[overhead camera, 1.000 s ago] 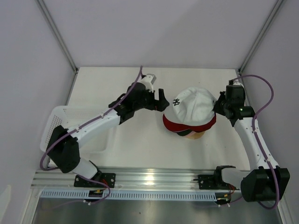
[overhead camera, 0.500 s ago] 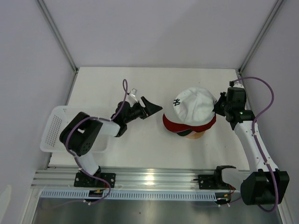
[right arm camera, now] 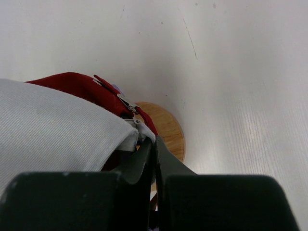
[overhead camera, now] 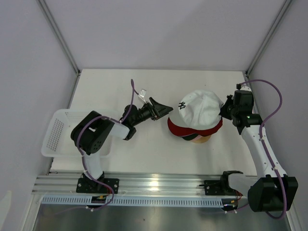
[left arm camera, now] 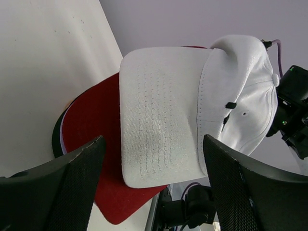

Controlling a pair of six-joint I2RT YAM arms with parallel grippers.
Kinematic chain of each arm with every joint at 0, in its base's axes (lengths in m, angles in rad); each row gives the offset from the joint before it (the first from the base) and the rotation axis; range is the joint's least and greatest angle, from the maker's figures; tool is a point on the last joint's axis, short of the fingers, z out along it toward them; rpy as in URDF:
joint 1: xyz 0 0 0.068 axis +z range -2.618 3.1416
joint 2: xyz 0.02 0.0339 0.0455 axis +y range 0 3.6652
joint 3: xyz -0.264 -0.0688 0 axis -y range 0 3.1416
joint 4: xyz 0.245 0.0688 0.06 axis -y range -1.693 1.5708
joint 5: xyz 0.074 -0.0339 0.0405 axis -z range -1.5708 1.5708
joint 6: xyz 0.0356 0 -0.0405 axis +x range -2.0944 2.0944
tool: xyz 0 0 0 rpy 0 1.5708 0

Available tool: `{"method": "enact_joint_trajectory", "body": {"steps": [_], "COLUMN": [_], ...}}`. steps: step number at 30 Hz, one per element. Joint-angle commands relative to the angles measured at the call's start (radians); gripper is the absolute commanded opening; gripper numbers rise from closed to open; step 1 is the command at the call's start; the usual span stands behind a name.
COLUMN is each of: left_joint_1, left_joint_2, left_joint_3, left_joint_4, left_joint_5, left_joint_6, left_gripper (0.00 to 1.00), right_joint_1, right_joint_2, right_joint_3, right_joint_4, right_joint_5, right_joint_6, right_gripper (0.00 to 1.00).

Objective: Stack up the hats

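The hats sit in one pile on a wooden stand (overhead camera: 205,140), with a white hat (overhead camera: 201,109) bearing a dark emblem on top. A red hat (overhead camera: 175,127) lies under it, and darker brims (left arm camera: 57,139) show below that. My left gripper (overhead camera: 166,109) is open just left of the pile. In the left wrist view the white brim (left arm camera: 159,130) reaches in between its spread fingers (left arm camera: 72,187) without touching them. My right gripper (overhead camera: 223,111) is at the back of the white hat, its tips (right arm camera: 155,140) shut on the hat's rear strap (right arm camera: 139,132).
A white mesh basket (overhead camera: 57,129) stands at the table's left edge, beside the left arm's elbow. The stand's round wooden base (right arm camera: 168,130) shows below the right gripper. Grey walls close in the table at the back and on both sides.
The left arm has folded back toward its base and rolled its wrist. Its gripper still points at the white brim, jaws slightly narrower. The right arm and the hats have not moved.
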Motion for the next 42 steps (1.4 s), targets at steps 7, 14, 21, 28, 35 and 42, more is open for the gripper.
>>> {"method": "enact_joint_trajectory", "body": {"steps": [7,14,21,28,35,42], "left_joint_1": [-0.021,-0.022,-0.053,-0.131,-0.156,-0.159], "left_joint_2": [0.044,0.048,-0.159,-0.383,-0.376,-0.295], "left_joint_3": [0.077,0.063,0.011,0.016,-0.017,-0.054], "left_joint_4": [0.124,0.164,-0.255,-0.783,-0.926,-0.883], "left_joint_5": [0.028,0.018,-0.079,-0.295,-0.366,-0.389], "left_joint_6": [-0.041,-0.067,0.048,0.201,0.166,0.109], "left_gripper": [0.76,0.09,0.01,0.01,0.01,0.01], "right_joint_1": [0.004,0.003,0.004,0.004,0.003,0.004], "right_joint_2": [0.015,0.02,0.003,-0.029,-0.029,0.024], "right_joint_3": [-0.013,-0.012,-0.004,0.002,-0.024,-0.027], "right_joint_4": [-0.013,-0.022,-0.043,-0.065,-0.047,-0.044], "right_joint_5": [-0.025,0.018,0.058,0.099,0.102,0.105], "right_joint_6": [-0.007,-0.004,0.011,0.008,0.014,0.019], "right_gripper": [0.05,0.04,0.04,0.05,0.05,0.02]}}
